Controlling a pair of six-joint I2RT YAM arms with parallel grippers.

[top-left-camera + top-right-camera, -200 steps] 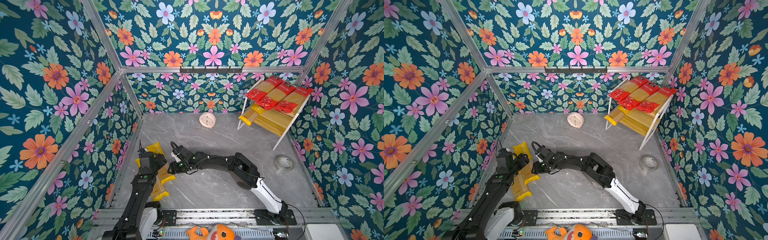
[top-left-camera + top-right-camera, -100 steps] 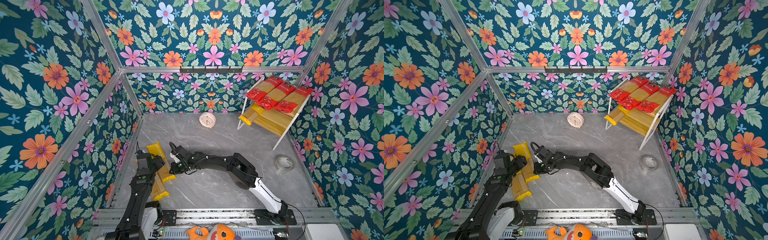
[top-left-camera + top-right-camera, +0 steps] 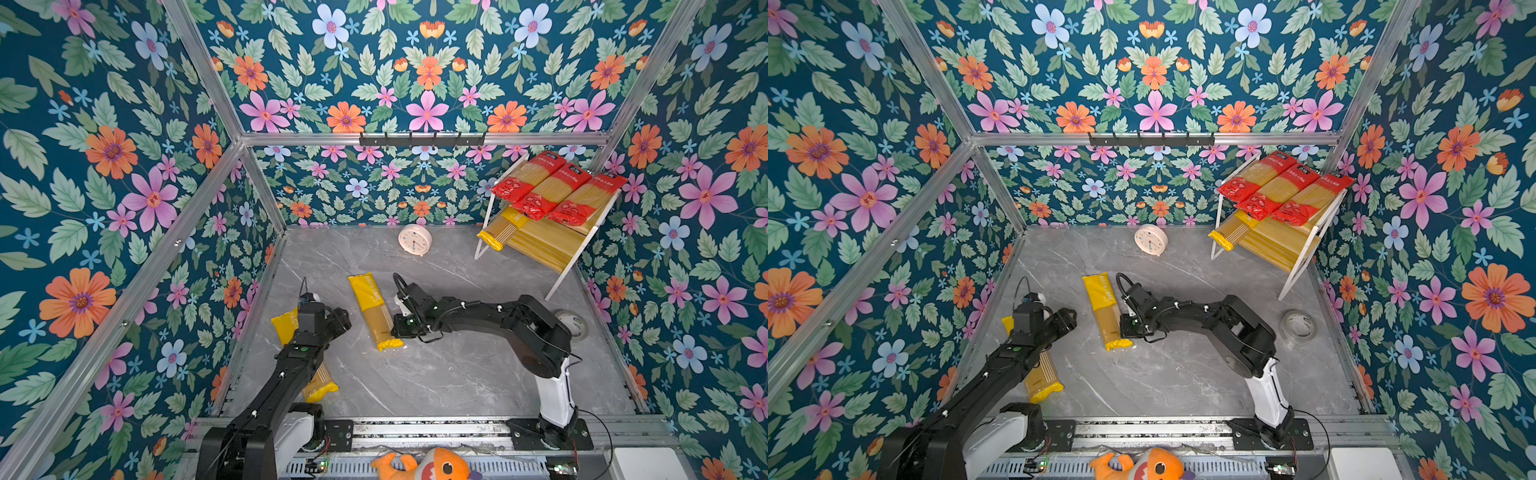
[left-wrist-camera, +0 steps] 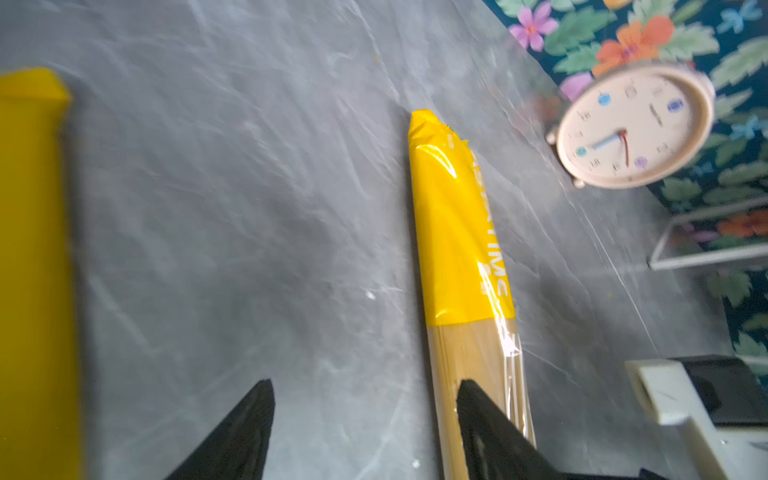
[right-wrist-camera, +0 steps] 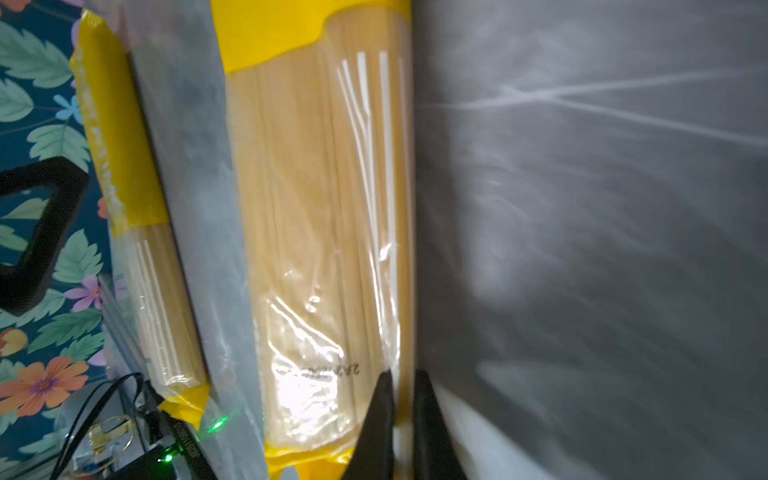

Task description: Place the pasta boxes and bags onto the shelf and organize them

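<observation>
left claw (image 4: 365,384) spread | right claw (image 5: 404,376) pinching yellow packet (image 3: 375,311) edge | packet print: "TIME" legible, rest blurred

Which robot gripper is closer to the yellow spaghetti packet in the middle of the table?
Right. The right gripper pinches the middle yellow packet by its long edge, so it touches it. The left gripper hangs open beside the packet's other side, holding nothing.

Reads "…TIME" in white along the middle yellow packet (image 4: 457,232); dark stamped code on its clear film, blurred. White print on red packets (image 3: 555,192) and clock (image 4: 631,124) numerals: illegible.
</observation>
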